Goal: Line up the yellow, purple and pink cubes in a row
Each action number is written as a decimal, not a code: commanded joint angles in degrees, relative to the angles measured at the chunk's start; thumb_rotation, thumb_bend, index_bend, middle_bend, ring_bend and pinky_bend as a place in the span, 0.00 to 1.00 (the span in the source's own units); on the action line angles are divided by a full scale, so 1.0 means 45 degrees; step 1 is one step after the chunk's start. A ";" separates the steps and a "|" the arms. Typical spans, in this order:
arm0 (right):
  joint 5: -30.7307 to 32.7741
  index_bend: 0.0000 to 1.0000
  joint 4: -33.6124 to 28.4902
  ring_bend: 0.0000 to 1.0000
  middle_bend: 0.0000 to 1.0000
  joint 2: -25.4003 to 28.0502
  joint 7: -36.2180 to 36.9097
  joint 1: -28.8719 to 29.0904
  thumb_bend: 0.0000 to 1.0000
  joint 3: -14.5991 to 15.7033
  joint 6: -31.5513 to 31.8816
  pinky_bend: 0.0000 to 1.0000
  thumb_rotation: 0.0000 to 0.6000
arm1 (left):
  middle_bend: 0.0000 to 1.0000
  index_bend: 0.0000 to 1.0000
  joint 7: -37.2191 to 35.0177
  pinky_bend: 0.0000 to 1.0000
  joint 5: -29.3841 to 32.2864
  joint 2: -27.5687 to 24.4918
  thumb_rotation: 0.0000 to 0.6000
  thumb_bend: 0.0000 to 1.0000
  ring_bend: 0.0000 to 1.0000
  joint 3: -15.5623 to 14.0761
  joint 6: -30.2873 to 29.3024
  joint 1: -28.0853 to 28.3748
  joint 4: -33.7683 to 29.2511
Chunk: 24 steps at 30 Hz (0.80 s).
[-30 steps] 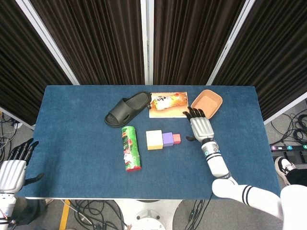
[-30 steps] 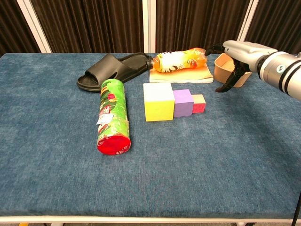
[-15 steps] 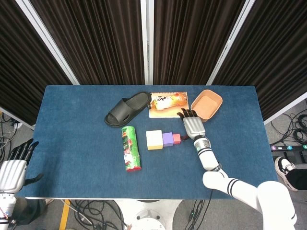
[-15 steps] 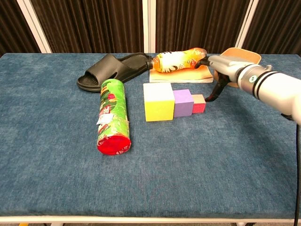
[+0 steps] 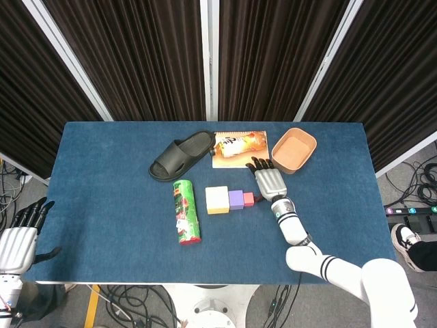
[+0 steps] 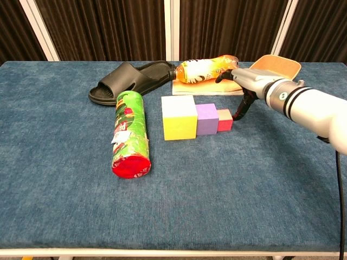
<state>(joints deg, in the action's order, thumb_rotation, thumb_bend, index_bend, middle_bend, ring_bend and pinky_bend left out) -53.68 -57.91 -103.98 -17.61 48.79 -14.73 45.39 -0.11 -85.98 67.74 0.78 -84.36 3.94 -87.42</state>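
Near the middle of the blue counter [image 5: 102, 178] the yellow cube [image 5: 218, 199], the purple cube [image 5: 236, 199] and the pink cube [image 5: 248, 199] sit side by side, each touching the next, largest at the left and smallest at the right of the frame, so the row the task asks for looks essentially formed. The right hand [image 5: 270, 183] hangs just to the right of the pink cube, palm down with its fingers [image 5: 259, 165] stretched out and apart, pointing toward the top of the frame. In the chest view the thumb [image 6: 242, 108] drops down to the pink cube's right face and seems to touch it, probably to nudge the row along and close gaps; nothing is gripped. The left hand [image 5: 17, 240] rests off the counter at the lower left edge of the head view, fingers extended and holding nothing. A green can [image 5: 186, 211] lies on its side left of the cubes; above them are a black slipper [image 5: 181, 156], an orange bottle [image 5: 239, 143] lying on a book [image 6: 207, 86], and a tan bowl [image 5: 294, 149] at the upper right.
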 commanded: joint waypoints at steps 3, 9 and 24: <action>-0.1621 0.12 -0.2725 0.00 0.01 0.2109 0.0388 -0.1221 0.06 0.0521 0.1943 0.00 1.00 | 0.16 0.14 -0.0107 0.16 0.0006 0.0042 1.00 0.05 0.11 0.0079 0.0019 0.0067 0.0107; -0.3556 0.12 -0.5973 0.00 0.07 0.5371 0.1265 -0.3474 0.13 0.1623 0.4656 0.00 1.00 | 0.16 0.13 -0.0117 0.16 0.0091 0.0122 1.00 0.05 0.11 0.0243 0.0196 0.0270 0.0210; -0.7250 0.12 -0.6659 0.00 0.08 0.8153 0.5130 -0.8656 0.22 0.4489 0.9981 0.00 1.00 | 0.16 0.13 0.0592 0.16 0.0277 0.0157 1.00 0.05 0.11 0.0354 0.0172 0.0346 -0.0370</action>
<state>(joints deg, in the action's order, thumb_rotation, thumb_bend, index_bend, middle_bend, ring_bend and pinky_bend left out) -85.02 -88.49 -67.78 4.36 11.45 4.38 88.81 2.50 -84.72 68.46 2.38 -83.54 5.50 -89.03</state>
